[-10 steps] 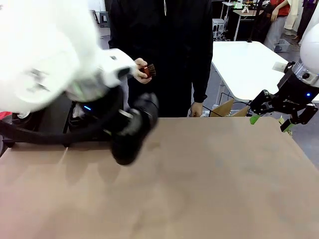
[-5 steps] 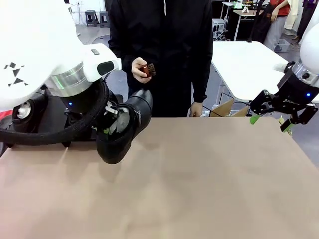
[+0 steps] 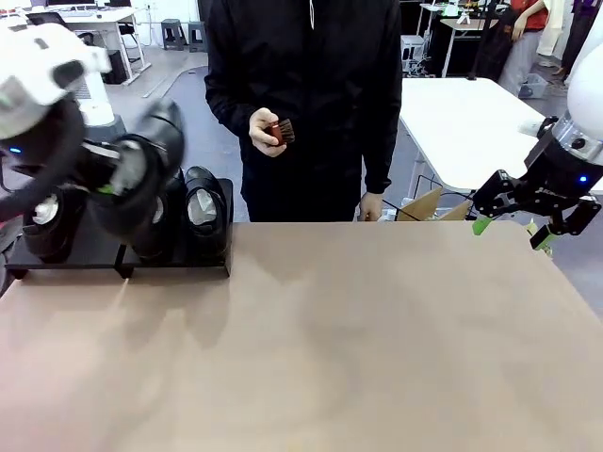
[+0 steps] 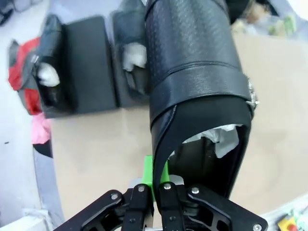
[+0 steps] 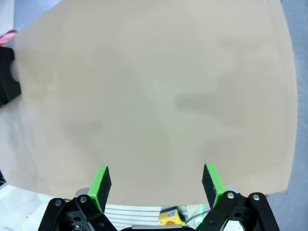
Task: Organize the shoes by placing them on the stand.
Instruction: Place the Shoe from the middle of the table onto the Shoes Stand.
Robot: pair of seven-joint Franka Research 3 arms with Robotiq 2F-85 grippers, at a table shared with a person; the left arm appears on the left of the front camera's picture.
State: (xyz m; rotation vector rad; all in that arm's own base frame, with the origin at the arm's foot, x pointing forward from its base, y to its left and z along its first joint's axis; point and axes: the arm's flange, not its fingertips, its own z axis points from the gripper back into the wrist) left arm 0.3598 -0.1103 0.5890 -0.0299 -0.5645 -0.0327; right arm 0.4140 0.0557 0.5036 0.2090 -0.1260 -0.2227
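A shoe (image 4: 192,82) was gripped by its heel rim in the left fingers (image 4: 155,175); the right fingers (image 5: 102,184) were held wide apart, empty.

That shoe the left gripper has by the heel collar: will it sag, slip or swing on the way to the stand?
The shoe probably holds its shape: paper stuffing fills it. The left gripper pinches only the thin heel rim, so the toe may swing. Glossy leather looks slippery, so a slip seems possible above the stand.
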